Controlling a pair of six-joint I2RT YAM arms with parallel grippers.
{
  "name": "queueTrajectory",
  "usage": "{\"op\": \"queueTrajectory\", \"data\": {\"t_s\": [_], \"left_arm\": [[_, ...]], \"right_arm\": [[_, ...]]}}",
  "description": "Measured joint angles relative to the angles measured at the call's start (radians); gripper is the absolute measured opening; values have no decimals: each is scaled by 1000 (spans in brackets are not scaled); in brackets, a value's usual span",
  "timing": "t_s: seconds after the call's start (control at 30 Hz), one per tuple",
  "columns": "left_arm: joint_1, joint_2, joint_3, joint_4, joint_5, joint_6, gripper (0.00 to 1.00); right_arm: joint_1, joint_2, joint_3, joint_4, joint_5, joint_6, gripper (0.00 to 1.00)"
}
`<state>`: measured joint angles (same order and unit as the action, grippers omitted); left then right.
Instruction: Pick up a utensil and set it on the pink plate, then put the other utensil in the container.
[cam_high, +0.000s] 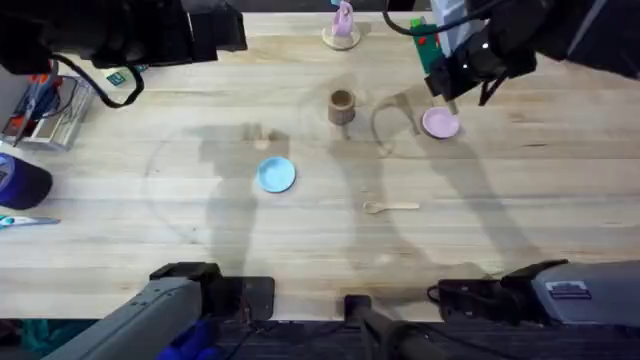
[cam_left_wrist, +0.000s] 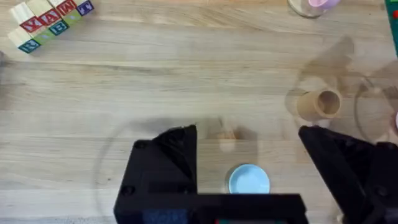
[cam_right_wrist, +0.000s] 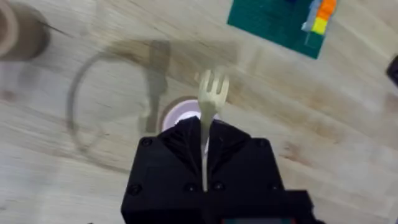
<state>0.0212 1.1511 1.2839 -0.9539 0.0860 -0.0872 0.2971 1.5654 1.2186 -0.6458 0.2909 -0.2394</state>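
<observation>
Now | my right pincer (cam_right_wrist: 205, 146) pinches the fork (cam_right_wrist: 211, 99) above the pink plate (cam_right_wrist: 180, 112) | left pincer (cam_left_wrist: 249, 140) spread, idle | spoon (cam_high: 390, 207) on surface | risk: a high release bounces the fork off the shallow rim.

1. The fork (cam_right_wrist: 213, 93) is showing pale wood.
2. The plate (cam_high: 440, 123) is showing pale pink.
3. The second plate (cam_high: 277, 174) is showing light blue.
4. The cup (cam_high: 341, 105) is showing brown.
5. The spoon (cam_high: 391, 207) is showing light wood.
6. The right gripper (cam_right_wrist: 205, 180) is showing black.
</observation>
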Motion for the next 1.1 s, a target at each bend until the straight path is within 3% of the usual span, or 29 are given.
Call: {"op": "queueTrajectory", "data": {"t_s": [0.2,0.6,1.1], "left_arm": [[0,0,0,0,0,0,993],[0,0,0,0,0,0,993],[0,0,0,0,0,0,993]], "right_arm": [[-48,0,0,17,-7,-90,33],[-138,38,0,20,-156,-158,33],[-145,154,-32,28,-176,-159,33]]}}
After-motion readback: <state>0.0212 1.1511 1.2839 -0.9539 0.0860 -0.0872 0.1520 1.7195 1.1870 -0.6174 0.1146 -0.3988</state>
